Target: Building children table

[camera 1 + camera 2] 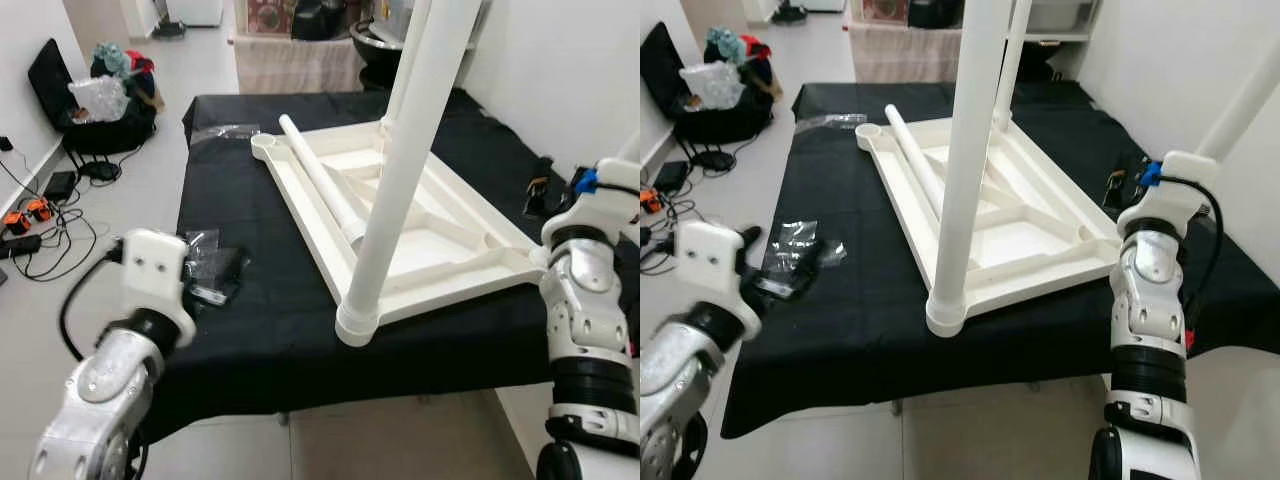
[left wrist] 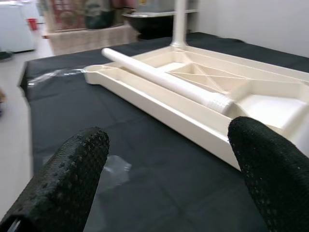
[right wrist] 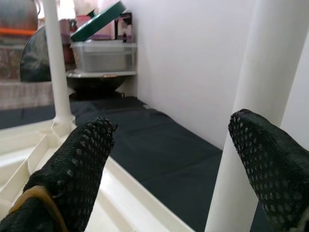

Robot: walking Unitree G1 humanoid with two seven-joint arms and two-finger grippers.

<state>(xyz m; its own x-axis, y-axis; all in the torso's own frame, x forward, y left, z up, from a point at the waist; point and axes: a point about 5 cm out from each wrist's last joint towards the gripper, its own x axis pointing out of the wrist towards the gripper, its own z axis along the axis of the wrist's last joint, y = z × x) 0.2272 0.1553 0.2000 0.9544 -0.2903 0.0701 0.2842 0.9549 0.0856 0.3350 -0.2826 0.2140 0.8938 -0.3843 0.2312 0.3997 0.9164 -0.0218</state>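
Overhead, the head camera looks down on a cream plastic children's tabletop lying upside down on a black cloth-covered table; three round white plastic legs stand fitted in its corners, one at the near corner, one at the far corner, and one at the right corner beside the right arm; a fourth white leg lies loose along the tabletop's ribbed underside, by the empty corner socket.

The left gripper hangs spread wide and released over the black cloth, holding nothing; its two black dimpled fingers frame the tabletop's edge and the loose leg beyond. The right gripper is likewise spread wide and empty, one finger in front of the upright right-corner leg; whether it touches cannot be told.

The eye views show crumpled clear plastic bags on the cloth near the left arm, cables and a black bag on the floor to the left; the right wrist view shows a clear lidded storage box against the white wall.
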